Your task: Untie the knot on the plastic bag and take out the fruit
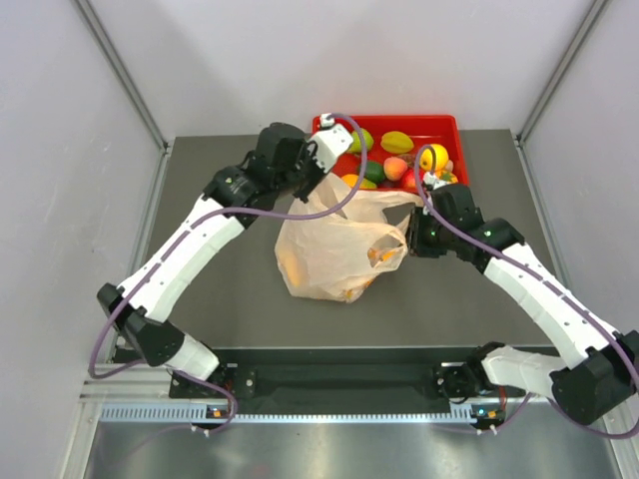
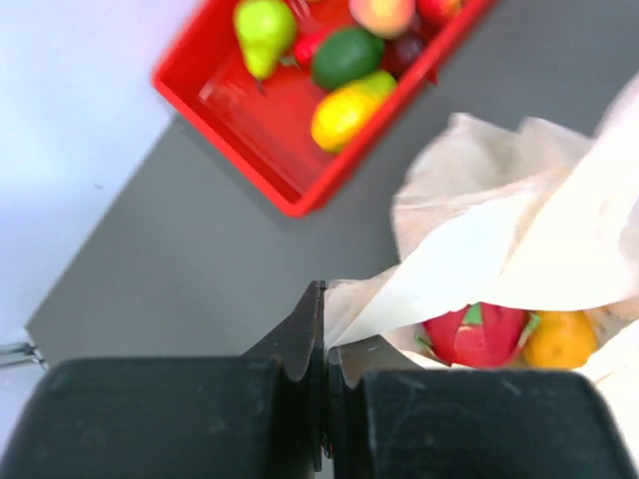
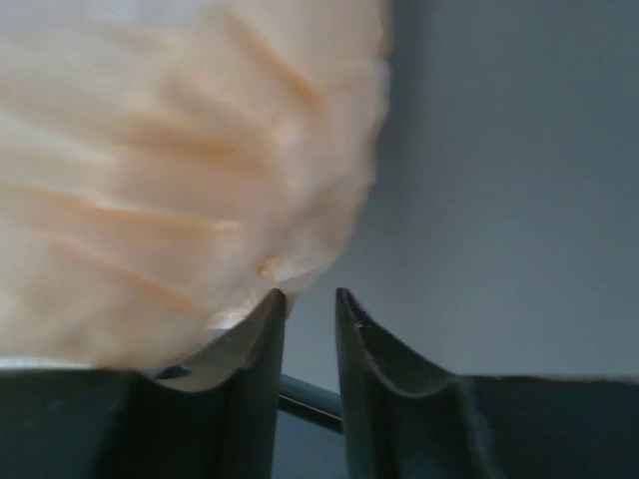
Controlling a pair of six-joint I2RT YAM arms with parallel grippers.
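The plastic bag (image 1: 334,249) lies mid-table, pale peach and crinkly, its mouth pulled open towards the back. No knot shows. My left gripper (image 1: 314,186) is shut on the bag's upper edge, and in the left wrist view (image 2: 327,319) its jaws pinch a fold of the plastic (image 2: 499,220). Inside the bag sit a red fruit (image 2: 477,334) and an orange fruit (image 2: 561,339). My right gripper (image 1: 410,239) is at the bag's right side. In the right wrist view (image 3: 311,299) its jaws stand slightly apart and empty, with the bag (image 3: 170,170) resting against the left finger.
A red tray (image 1: 449,124) stands at the table's back edge, just behind the bag, holding several toy fruits: green, yellow, orange and pink. It also shows in the left wrist view (image 2: 235,115). Grey walls surround the dark table (image 1: 230,299).
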